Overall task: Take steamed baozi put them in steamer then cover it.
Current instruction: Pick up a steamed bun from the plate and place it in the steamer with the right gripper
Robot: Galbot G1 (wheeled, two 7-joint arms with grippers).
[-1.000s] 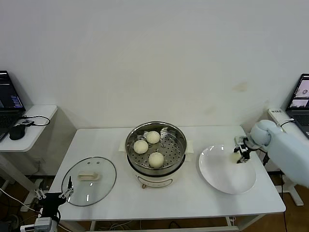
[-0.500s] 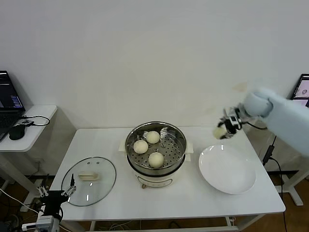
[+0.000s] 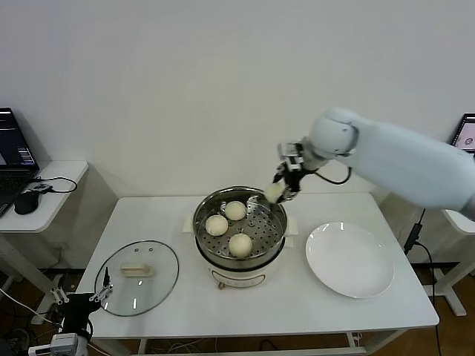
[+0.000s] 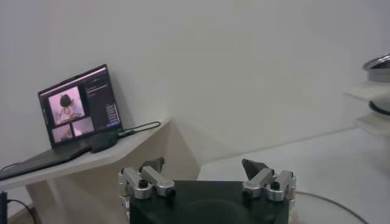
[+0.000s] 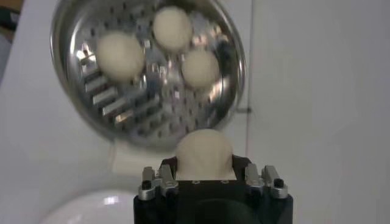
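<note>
Above the far right rim of the steamer (image 3: 240, 222), right gripper (image 3: 280, 189) clamped on a steamed baozi (image 3: 276, 193); left gripper (image 3: 83, 300) parked low, jaws wide, empty.

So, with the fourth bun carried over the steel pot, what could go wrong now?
1. The right gripper holds the round cream-white bun over the far right rim of the shiny steel steamer; released here, it might hit the rim and roll onto the white table.
2. Three cream-white buns already lie on the perforated tray; lowering carelessly could squash one.
</note>
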